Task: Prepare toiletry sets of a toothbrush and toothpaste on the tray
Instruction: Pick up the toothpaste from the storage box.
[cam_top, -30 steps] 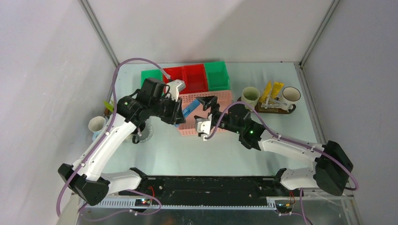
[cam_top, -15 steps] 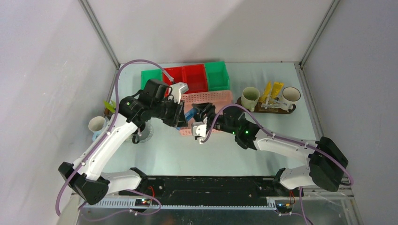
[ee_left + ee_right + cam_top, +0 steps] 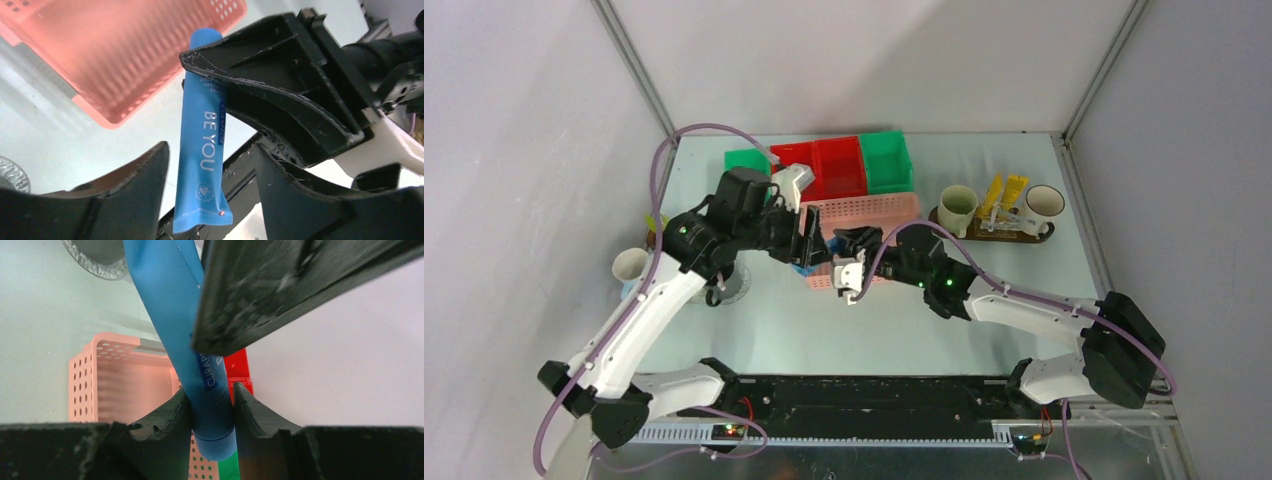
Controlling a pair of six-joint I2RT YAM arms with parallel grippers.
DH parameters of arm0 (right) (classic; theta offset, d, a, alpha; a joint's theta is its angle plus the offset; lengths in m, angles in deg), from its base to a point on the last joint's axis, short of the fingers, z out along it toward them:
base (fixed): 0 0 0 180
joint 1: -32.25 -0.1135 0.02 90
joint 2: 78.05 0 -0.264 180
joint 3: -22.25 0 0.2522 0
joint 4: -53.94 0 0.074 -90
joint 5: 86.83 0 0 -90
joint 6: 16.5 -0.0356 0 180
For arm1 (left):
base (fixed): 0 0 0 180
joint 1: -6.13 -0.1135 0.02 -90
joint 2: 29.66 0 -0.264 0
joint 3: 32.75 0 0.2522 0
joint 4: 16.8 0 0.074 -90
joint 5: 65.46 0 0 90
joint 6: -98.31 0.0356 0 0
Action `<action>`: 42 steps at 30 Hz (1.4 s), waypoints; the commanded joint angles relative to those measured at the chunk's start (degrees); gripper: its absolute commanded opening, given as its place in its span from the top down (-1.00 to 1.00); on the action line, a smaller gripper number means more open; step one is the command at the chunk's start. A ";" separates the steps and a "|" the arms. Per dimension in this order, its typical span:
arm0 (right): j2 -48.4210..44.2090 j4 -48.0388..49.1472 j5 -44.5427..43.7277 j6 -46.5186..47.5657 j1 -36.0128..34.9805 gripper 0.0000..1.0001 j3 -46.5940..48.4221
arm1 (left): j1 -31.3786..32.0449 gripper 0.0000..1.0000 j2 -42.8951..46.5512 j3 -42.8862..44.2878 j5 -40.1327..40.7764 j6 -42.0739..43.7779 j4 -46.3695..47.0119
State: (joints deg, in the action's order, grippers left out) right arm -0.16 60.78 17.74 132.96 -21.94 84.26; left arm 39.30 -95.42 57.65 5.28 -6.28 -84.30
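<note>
- Top view: bright, even light; faint soft shadows on table [image 3: 774, 320].
- Left wrist: tube [image 3: 202, 150] sharp, basket [image 3: 125, 55] blurred.
- Right wrist: basket soft, wall [image 3: 340, 365] washed out.

One blue lettered tube [image 3: 202, 150], aloft, seemingly tilted.

I count one blue plastic toothpaste tube [image 3: 202, 150], two yellow tubes [image 3: 992, 192] [image 3: 1015, 188], three ceramic mugs that I can make out [image 3: 957, 205] [image 3: 1044, 202] [image 3: 631, 265], two red plastic bins [image 3: 786, 153] [image 3: 839, 165], two green plastic bins [image 3: 746, 160] [image 3: 884, 160], one pink lattice plastic basket [image 3: 874, 208], one dark oval wooden tray [image 3: 1009, 236] and one clear round patterned disc [image 3: 107, 272].
</note>
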 commanded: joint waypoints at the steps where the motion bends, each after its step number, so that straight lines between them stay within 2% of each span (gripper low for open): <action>1: -1.59 2.63 -2.15 -7.18 1.19 0.73 2.33 | 0.48 -0.40 4.43 2.38 7.20 -5.05 7.04; 4: -1.64 3.95 -5.85 -11.41 1.84 0.73 2.37 | 0.43 -0.52 7.04 0.98 11.40 -9.64 12.44; 12: 0.23 10.93 -20.93 -16.98 0.76 0.74 2.37 | 0.44 -0.51 12.66 -9.10 23.50 -26.98 25.80; 22: 2.79 18.79 -31.07 -19.66 -0.85 0.74 2.38 | 0.57 -0.39 11.97 -14.46 24.24 -36.11 34.10; 27: 3.29 20.13 -32.51 -19.54 -1.33 0.74 2.37 | 0.77 -0.19 11.64 -17.04 24.64 -40.14 39.21; 38: 3.71 20.30 -32.84 -19.57 -2.59 0.73 2.36 | 2.62 0.04 10.25 -19.77 26.58 -43.50 45.38; 42: 3.63 20.06 -33.11 -20.13 -3.08 0.73 2.33 | 3.32 0.44 10.14 -19.97 27.69 -43.58 45.78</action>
State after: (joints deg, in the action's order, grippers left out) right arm 3.62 76.38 -14.04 114.14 -24.33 84.26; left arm 41.68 -85.49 37.91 30.78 -48.85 -42.18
